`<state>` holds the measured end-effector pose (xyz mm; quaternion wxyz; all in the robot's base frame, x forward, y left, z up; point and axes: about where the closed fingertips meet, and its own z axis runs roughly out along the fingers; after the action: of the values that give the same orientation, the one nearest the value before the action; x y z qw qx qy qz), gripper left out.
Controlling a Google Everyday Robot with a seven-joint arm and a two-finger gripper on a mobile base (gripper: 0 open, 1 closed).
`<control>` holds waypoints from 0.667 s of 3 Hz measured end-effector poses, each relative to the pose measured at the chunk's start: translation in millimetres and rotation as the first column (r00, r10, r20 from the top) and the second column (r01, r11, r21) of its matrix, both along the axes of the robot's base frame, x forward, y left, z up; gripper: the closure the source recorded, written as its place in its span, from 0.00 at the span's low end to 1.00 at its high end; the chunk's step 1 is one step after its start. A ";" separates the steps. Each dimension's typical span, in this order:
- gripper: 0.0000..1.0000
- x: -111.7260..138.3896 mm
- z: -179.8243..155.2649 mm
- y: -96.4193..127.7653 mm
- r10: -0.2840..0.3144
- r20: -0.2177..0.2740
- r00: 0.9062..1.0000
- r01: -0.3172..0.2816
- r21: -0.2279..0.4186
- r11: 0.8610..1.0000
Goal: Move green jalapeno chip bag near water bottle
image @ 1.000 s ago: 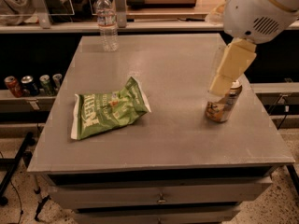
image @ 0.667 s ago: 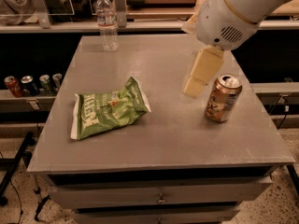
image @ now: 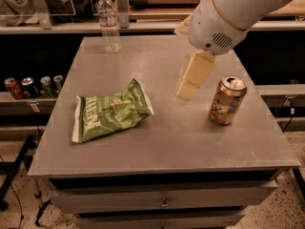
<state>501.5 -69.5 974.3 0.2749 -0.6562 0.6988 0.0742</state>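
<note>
The green jalapeno chip bag (image: 112, 111) lies flat on the left-middle of the grey table (image: 157, 147). It is crinkled, with white edges and pale lettering. The water bottle (image: 109, 23) stands upright at the table's far left corner, clear with a white cap. My gripper (image: 187, 91) hangs from the white arm over the table's middle. It is to the right of the bag, apart from it, and left of the orange-brown drink can (image: 227, 100). It holds nothing that I can see.
The drink can stands upright near the table's right side. Several drink cans (image: 33, 86) stand on a low shelf to the left of the table. A counter with racks runs behind the table. Drawers sit under the tabletop.
My arm and gripper have swung left, from above the orange-brown can to the table's middle, closer to the bag. The bag, bottle and can have not moved.
</note>
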 end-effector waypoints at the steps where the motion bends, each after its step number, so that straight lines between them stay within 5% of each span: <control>1: 0.00 21.6 -20.3 25.9 0.073 -0.004 0.997 -0.073 0.019 0.997; 2: 0.00 41.1 -40.4 47.5 0.136 -0.021 0.990 -0.136 0.010 0.991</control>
<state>542.6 -22.0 934.0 0.2646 -0.7003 0.6550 0.1029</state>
